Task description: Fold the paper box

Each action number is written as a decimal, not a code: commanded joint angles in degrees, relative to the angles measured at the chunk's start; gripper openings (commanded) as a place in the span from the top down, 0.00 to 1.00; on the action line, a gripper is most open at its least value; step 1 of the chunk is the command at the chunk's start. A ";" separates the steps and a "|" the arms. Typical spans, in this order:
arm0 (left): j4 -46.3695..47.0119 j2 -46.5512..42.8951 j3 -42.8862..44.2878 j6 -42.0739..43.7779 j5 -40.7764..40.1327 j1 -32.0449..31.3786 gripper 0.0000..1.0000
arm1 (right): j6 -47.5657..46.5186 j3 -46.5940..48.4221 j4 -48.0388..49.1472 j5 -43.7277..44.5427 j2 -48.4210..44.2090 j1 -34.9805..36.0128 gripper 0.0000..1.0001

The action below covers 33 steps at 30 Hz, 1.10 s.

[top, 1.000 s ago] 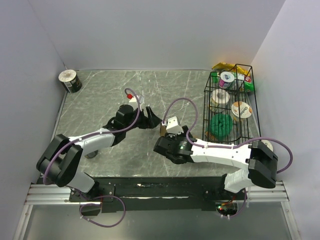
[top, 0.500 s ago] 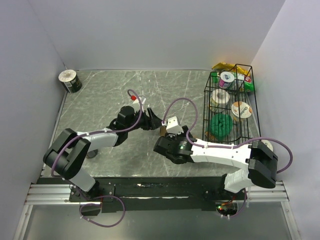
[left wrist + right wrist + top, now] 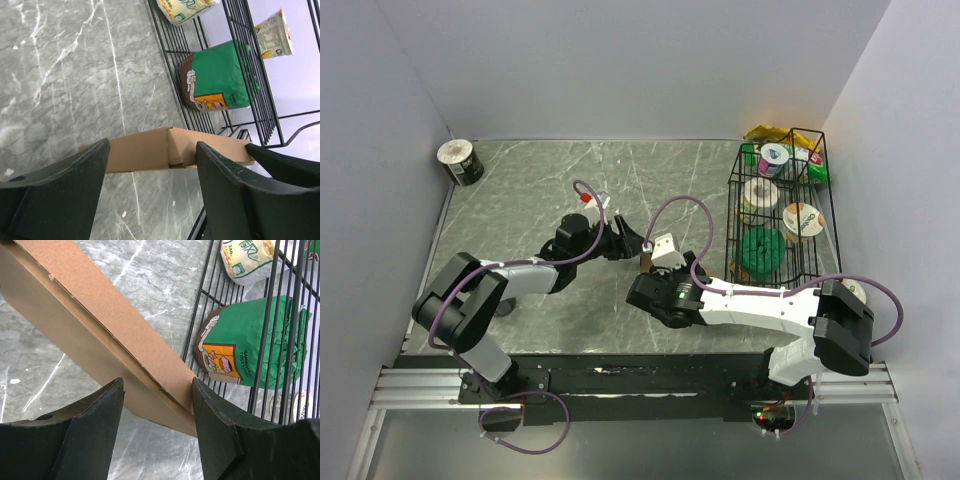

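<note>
My right end effector (image 3: 157,386) pinches the paper box (image 3: 95,315) across its width, over the bench (image 3: 520,190) at centre frame. My left end effector (image 3: 152,147) stands spread, the box crossing its gap. Risk: an off-square closure could twist the box loose or crush a panel.

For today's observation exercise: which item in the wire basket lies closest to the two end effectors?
The green-wrapped pack, at the near end of the basket; the pale cups and yellow packet sit farther back.
</note>
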 commanded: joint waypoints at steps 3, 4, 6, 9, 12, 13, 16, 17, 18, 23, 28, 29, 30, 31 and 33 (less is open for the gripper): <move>1.95 -0.38 -0.42 -2.37 -1.94 0.93 0.21 | 4.47 -1.92 0.39 -12.56 2.49 -0.01 0.38; 1.95 -0.47 -0.50 -2.45 -2.11 1.19 0.21 | 4.56 -1.92 0.39 -12.47 2.49 -0.09 0.38; 2.39 -0.12 -0.77 -2.89 -2.11 1.28 0.23 | 4.65 -2.00 0.30 -12.47 2.49 -0.10 0.38; 3.97 0.58 -1.12 -3.95 -2.03 1.72 0.26 | 4.73 -2.00 0.21 -12.65 2.49 -0.10 0.38; 3.45 1.55 -0.68 -3.34 -0.97 1.72 0.31 | 4.82 -1.74 -0.05 -12.56 2.32 -0.01 0.38; 3.62 1.73 -0.86 -3.33 -0.88 1.72 0.34 | 4.82 -1.74 -0.05 -12.47 2.40 -0.09 0.38; 3.62 2.08 -1.30 -2.46 -0.71 1.72 0.40 | 4.56 -1.74 -0.05 -12.39 2.23 -0.10 0.38; 3.45 2.25 -1.21 -2.37 -0.27 1.72 0.40 | 4.64 -1.74 -0.05 -12.39 2.32 -0.01 0.38; 3.53 2.52 -1.21 -2.19 -0.01 1.72 0.42 | 4.65 -1.65 -0.22 -12.30 2.49 -0.09 0.38; 1.96 3.14 -1.30 0.18 0.26 1.72 0.50 | 4.82 -1.39 -0.49 -12.12 2.84 -0.01 0.39; -0.24 2.52 -1.74 5.87 -0.18 1.11 0.57 | 4.82 -1.21 -0.84 -11.95 2.84 -0.01 0.39; -1.38 2.35 -1.65 6.85 -0.61 0.94 0.58 | 4.91 -1.04 -1.02 -11.68 2.93 -0.09 0.39; -2.95 2.26 -1.65 7.82 -0.88 0.85 0.60 | 5.00 -0.95 -1.28 -11.68 2.93 -0.01 0.39; -3.49 2.26 -1.73 8.96 -1.06 0.58 0.60 | 5.00 -0.95 -1.19 -11.60 2.93 -0.01 0.39; -4.72 2.43 -2.17 9.76 -0.88 0.41 0.63 | 5.00 -0.95 -1.28 -11.51 2.93 -0.01 0.39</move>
